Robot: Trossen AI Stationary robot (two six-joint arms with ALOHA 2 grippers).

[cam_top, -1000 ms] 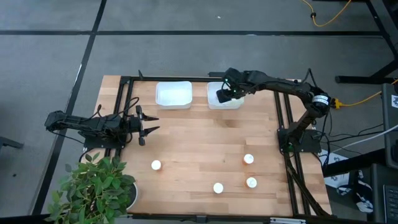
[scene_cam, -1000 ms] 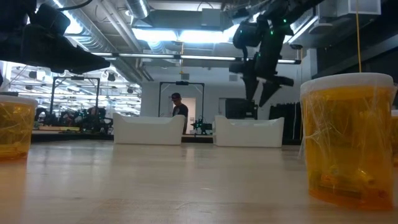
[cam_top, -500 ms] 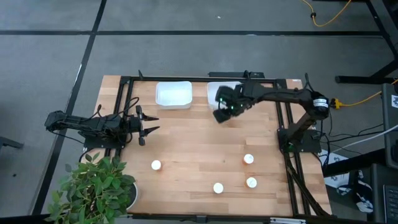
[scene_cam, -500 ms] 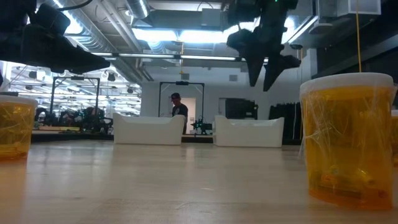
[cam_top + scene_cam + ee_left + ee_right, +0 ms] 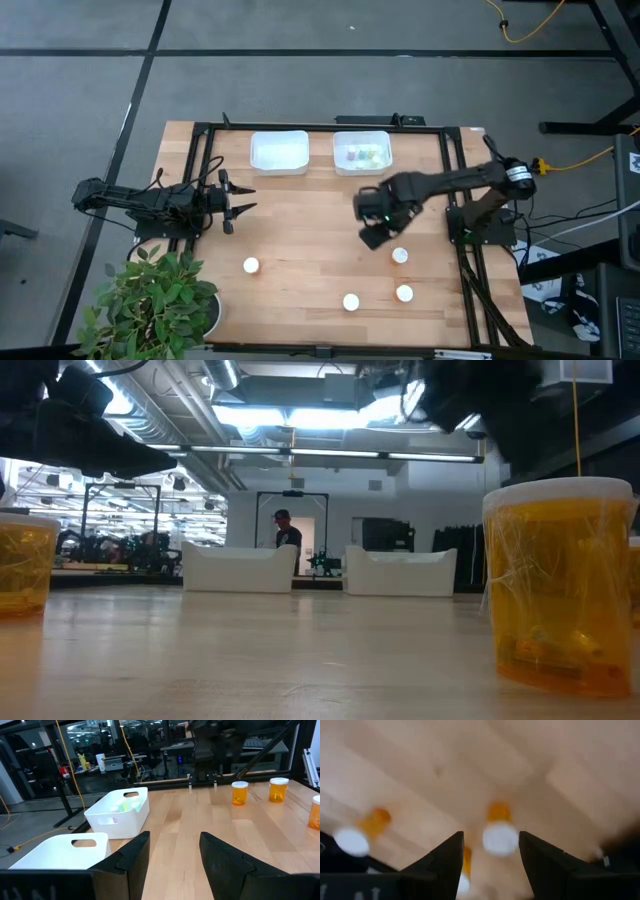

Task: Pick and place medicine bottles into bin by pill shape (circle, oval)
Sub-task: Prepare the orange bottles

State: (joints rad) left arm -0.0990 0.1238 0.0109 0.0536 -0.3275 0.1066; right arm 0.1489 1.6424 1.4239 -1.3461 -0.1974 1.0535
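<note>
Several medicine bottles with white caps stand upright on the wooden table: one at the near left (image 5: pixel 251 265), one near the front edge (image 5: pixel 351 301), and two at the right (image 5: pixel 400 255) (image 5: pixel 404 293). Small pastel-coloured things lie in the right white bin (image 5: pixel 362 152). My right gripper (image 5: pixel 373 236) is open and empty above the table, just left of the bottle at the right. Its wrist view looks down on a white-capped orange bottle (image 5: pixel 500 837) between its spread fingers. My left gripper (image 5: pixel 250 199) waits open and empty at the table's left.
The left white bin (image 5: pixel 279 152) stands at the far edge beside the right bin. A potted plant (image 5: pixel 150 305) stands off the table's near left corner. In the low view one orange bottle (image 5: pixel 558 585) stands close at the right and another (image 5: pixel 20 565) at the left.
My right gripper has swung from above the right bin toward the table's near edge. It now stands beside the bottle at the right. Its fingers have stayed open and empty.
</note>
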